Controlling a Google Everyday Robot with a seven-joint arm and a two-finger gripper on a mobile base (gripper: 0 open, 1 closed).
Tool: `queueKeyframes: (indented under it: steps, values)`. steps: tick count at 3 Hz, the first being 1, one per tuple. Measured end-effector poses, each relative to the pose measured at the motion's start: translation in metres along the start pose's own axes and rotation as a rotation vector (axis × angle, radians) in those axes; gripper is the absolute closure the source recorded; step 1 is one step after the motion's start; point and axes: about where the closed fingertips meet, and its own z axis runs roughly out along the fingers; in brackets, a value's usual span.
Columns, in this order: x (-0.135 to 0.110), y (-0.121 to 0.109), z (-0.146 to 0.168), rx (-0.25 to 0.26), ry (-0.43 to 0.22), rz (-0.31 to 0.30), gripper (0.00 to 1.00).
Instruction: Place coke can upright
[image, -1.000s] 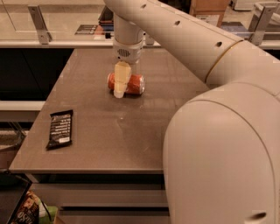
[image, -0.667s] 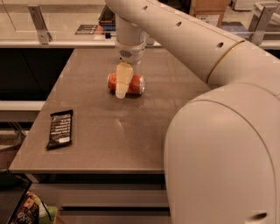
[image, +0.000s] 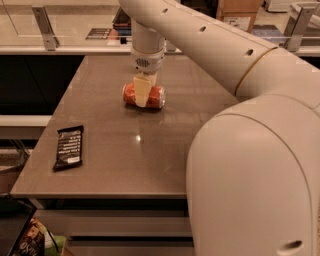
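Note:
The coke can (image: 156, 96) lies on its side on the brown table (image: 150, 150), towards the far middle, with its long axis running left to right. It is red-orange with silver ends. My gripper (image: 142, 94) hangs straight down from the white arm's wrist (image: 147, 55) and sits right at the can's middle, covering part of it. The can rests on the table surface.
A black snack bar wrapper (image: 68, 147) lies flat near the table's front left edge. The big white arm (image: 250, 150) fills the right side of the view. A counter with rails runs behind the table. A bag (image: 30, 240) sits on the floor at the lower left.
The gripper has shifted very slightly lower over the can. The can still lies on its side in the same spot.

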Motion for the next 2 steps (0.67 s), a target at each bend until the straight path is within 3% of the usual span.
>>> queueKeyframes:
  steps: [2]
  values:
    - [-0.0036, -0.0018, 0.0049, 0.004, -0.008, -0.002, 0.85]
